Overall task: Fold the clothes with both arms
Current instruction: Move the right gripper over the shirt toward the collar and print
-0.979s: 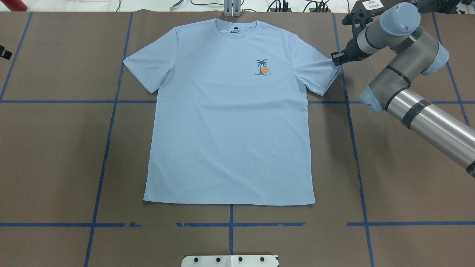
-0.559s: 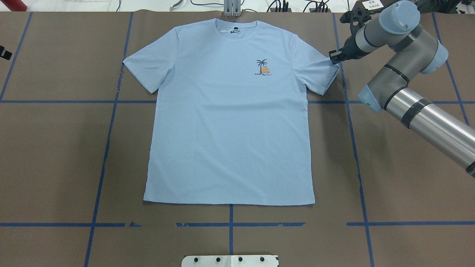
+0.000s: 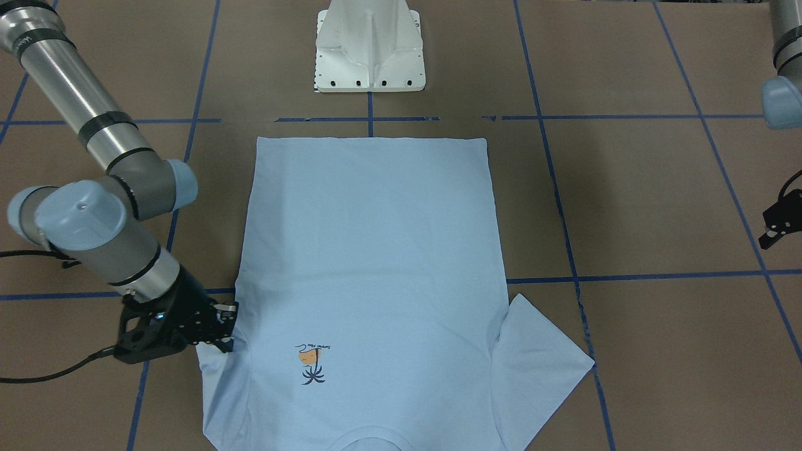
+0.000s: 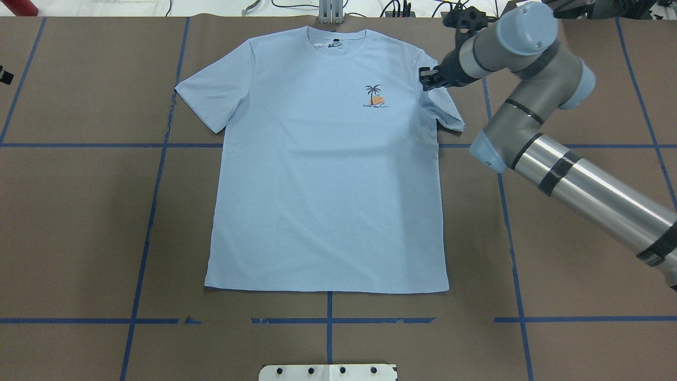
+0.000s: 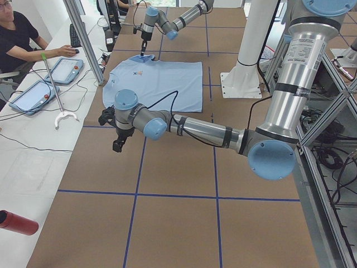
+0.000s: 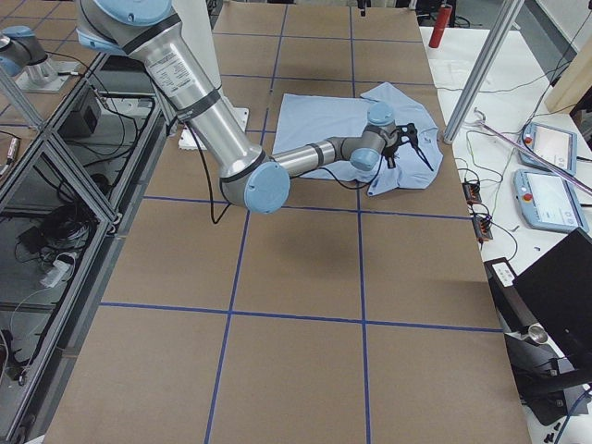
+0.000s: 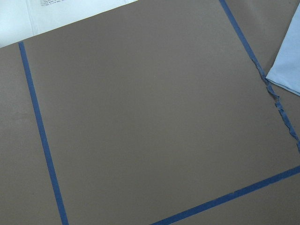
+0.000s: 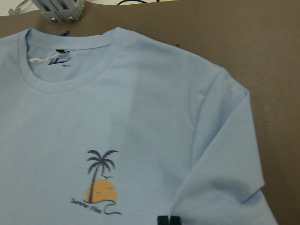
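Note:
The pale blue T-shirt (image 4: 328,185) lies flat and face up on the brown table, its neckline at the far edge. My right gripper (image 4: 426,78) is shut on the tip of the shirt's right sleeve (image 4: 448,112) and holds it over the shoulder seam, beside the palm print (image 4: 375,97). In the right wrist view its fingertips (image 8: 168,220) pinch pale blue fabric. My left gripper (image 3: 777,228) hangs over bare table well clear of the other sleeve (image 4: 211,95), and I cannot tell whether it is open or shut.
A white base plate (image 4: 328,372) sits at the near edge. Blue tape lines (image 4: 158,159) cross the table. A metal bracket (image 4: 330,11) stands beyond the neckline. A red cylinder (image 5: 17,222) and a seated person (image 5: 17,33) with pendants are past the table's far side.
My right gripper has moved left, from beside the shirt to over its shoulder, drawing the sleeve tip inward with it. The left arm has stayed put.

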Robot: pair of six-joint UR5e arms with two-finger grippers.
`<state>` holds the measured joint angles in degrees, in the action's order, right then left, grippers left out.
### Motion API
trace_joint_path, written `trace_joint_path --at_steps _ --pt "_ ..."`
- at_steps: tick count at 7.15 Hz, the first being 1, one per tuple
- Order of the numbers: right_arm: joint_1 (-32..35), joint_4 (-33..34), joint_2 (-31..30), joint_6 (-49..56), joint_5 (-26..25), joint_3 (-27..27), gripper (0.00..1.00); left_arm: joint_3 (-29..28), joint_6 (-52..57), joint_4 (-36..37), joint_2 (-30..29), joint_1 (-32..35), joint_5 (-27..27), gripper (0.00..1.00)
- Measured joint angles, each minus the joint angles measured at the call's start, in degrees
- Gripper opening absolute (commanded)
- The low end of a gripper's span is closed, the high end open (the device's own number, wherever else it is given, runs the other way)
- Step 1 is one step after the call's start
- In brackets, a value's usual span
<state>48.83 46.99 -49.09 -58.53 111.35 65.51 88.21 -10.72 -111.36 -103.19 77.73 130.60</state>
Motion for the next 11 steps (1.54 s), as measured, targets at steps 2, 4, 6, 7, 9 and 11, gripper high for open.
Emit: trace_joint_path --at_steps 2,4,6,7,9,11 --pt "-4.6 6.6 10.1 -2.2 -10.4 -7.3 0.00 0.0 0.0 0.0 0.0 0.5 0.0 1.00" --pt "-4.3 8.2 14.7 -2.1 -15.2 -14.5 0.00 -0.1 -0.2 0.0 0.0 0.6 0.0 1.00" --pt "-2.6 8.4 15.5 -2.1 -16.0 -16.4 0.00 -0.1 -0.3 0.0 0.1 0.7 0.0 1.00" --pt "-2.4 8.4 16.0 -2.2 -16.0 -16.7 0.99 -0.1 -0.3 0.0 0.1 0.7 0.0 1.00" --pt "-3.1 8.4 17.7 -2.1 -16.0 -17.1 1.00 -0.1 -0.3 0.0 0.1 0.7 -0.1 1.00" --pt "-3.7 8.4 19.0 -2.2 -16.0 -17.2 1.00 -0.1 -0.3 0.0 0.0 0.7 -0.1 1.00"
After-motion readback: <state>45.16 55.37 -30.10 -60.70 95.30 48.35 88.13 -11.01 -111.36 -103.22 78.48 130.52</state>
